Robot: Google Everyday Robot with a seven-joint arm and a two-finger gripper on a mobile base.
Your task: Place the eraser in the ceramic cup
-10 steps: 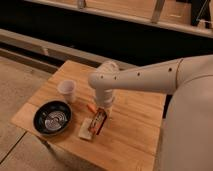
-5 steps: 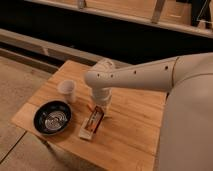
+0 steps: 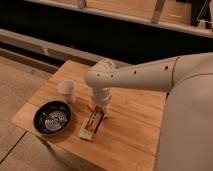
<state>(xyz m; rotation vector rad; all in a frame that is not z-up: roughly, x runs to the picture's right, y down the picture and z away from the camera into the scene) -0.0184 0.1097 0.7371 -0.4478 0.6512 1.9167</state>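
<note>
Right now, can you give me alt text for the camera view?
A white robot arm reaches over a wooden table, its shut gripper down at the far end of the eraser. A white cup stands to the left, a black bowl in front of it, a beige block beside the eraser.

No text, label, brand, number or sign can be read on anything here. The eraser (image 3: 95, 118), at about 6 o'clock from the gripper (image 3: 101, 107) that hangs closed just above its upper end, shows a dark red-brown band with orange marks. The ceramic cup (image 3: 67, 91), at 9 o'clock from the gripper, is plain white.
</note>
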